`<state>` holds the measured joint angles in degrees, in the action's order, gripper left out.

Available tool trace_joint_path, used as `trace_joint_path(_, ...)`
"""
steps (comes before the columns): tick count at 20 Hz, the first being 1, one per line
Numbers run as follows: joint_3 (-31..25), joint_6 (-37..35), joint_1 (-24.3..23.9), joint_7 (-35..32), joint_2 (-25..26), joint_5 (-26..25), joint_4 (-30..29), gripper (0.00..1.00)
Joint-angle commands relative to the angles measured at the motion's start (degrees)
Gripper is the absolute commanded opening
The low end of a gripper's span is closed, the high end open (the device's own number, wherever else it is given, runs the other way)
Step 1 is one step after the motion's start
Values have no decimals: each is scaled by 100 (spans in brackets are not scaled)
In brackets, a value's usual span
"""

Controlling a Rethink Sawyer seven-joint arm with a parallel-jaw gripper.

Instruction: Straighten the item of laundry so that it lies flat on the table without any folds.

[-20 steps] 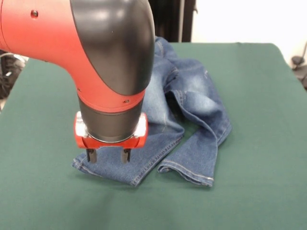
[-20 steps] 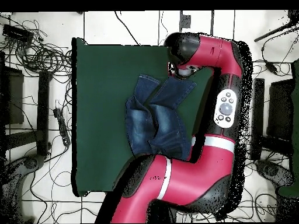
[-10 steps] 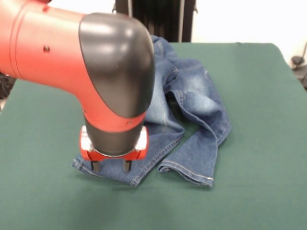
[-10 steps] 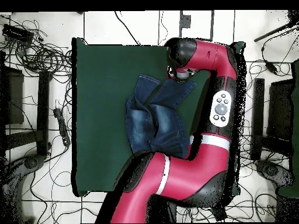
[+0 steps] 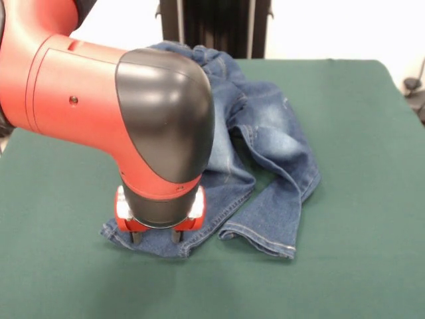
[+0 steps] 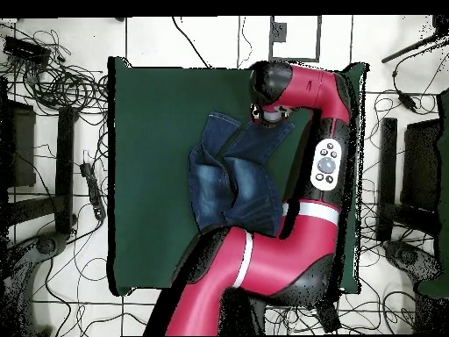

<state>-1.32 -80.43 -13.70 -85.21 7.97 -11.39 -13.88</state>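
We are pressing parted end effector (image 5: 157, 237) onto jeans (image 5: 265, 143) leg hem; not yet clenched; next pinching, pulling outward across tabletop (image 5: 372, 119).

The arm (image 5: 133, 126) hides much of the jeans (image 5: 265, 146) on the left, and its own upper part runs off the picture's edge. The gripper (image 5: 157, 236) can be seen standing open at the hem; overhead the elbow does not cover it.
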Motion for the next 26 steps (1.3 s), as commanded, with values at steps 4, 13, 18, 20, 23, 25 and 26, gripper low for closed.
trace_joint_path(4, -464, -636, 109, 1052, 467, -48, -97, 0)
trace_joint_path(13, -570, 386, 104, 1683, 426, -40, -186, 0)
trace_joint_path(18, -695, 1044, 109, 2158, 274, 69, -334, 0)
trace_joint_path(20, -714, 1152, 125, 2221, 260, 65, -257, 0)
trace_joint_path(23, -787, 1419, 133, 2263, 173, 157, -256, 0)
trace_joint_path(25, -788, 1502, 160, 2129, 77, 216, -283, 0)
trace_joint_path(26, -796, 1563, 176, 2110, 46, 234, -267, 0)
